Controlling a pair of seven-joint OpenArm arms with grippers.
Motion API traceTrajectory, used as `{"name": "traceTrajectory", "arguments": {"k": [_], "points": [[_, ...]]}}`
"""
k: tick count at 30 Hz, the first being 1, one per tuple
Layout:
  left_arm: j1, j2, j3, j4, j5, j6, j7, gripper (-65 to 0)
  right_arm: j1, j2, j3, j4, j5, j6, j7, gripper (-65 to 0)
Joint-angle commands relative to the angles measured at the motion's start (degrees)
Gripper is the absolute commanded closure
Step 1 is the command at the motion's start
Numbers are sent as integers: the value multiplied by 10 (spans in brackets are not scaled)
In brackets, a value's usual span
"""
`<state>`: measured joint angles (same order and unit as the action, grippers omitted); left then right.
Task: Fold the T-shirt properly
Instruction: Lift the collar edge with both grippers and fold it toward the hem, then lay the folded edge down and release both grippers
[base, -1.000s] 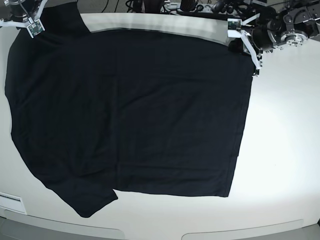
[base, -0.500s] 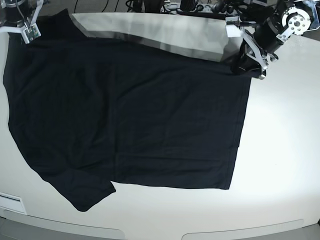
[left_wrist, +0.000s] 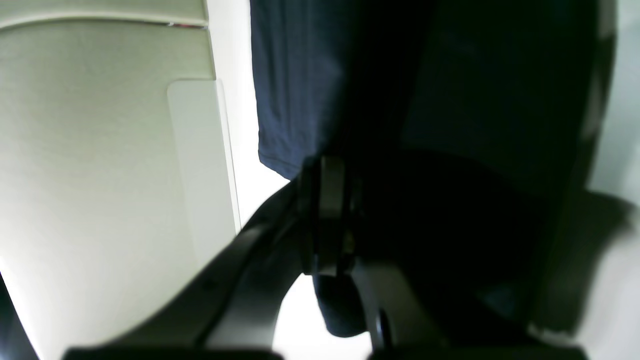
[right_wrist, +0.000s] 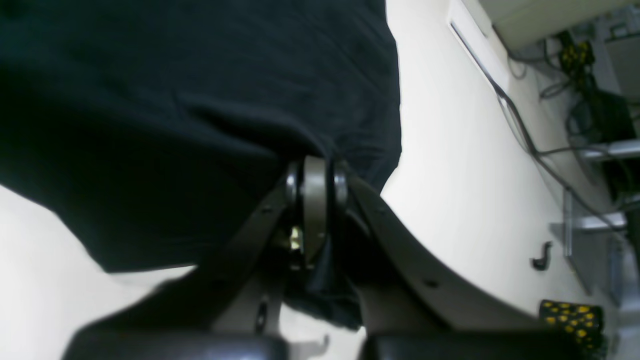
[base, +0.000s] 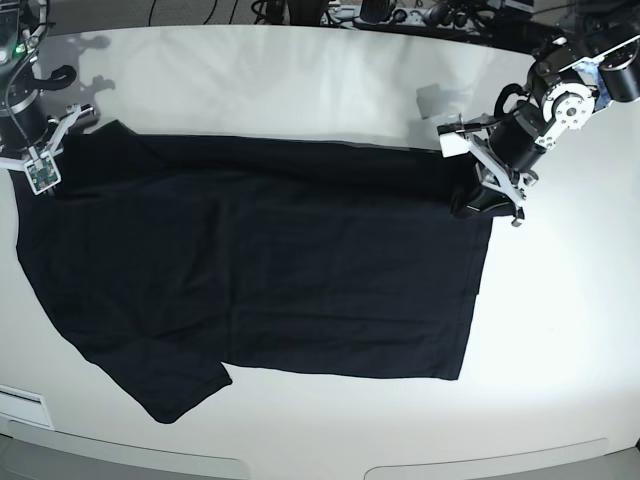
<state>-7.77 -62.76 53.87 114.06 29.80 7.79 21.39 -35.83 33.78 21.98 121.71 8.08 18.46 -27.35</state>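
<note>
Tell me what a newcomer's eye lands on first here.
The big black T-shirt spread over most of the white table. Next, the two tools pinching its far edge: the left tool at the base view's right corner, the right tool at its left, each shut on cloth.

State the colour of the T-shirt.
Plain black T-shirt; clearest in the base view.

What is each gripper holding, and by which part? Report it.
Both hold the black T-shirt by its far edge: the left gripper pinches the corner on the base view's right, the right gripper the opposite corner.
</note>
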Motion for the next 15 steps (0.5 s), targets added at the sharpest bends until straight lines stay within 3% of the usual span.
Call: {"name": "traceTrajectory", "arguments": {"k": [1, 7, 15], "points": [[-12, -5, -7, -7, -9, 15, -4, 0, 12, 15, 6, -7, -1, -6, 13, 0], [-20, 34, -7, -66, -21, 15, -29, 0, 71, 25, 6, -76, 55, 30, 13, 0], [-50, 72, -7, -104, -38, 13, -38, 0, 134, 24, 1, -152, 101, 41, 17, 0]]}}
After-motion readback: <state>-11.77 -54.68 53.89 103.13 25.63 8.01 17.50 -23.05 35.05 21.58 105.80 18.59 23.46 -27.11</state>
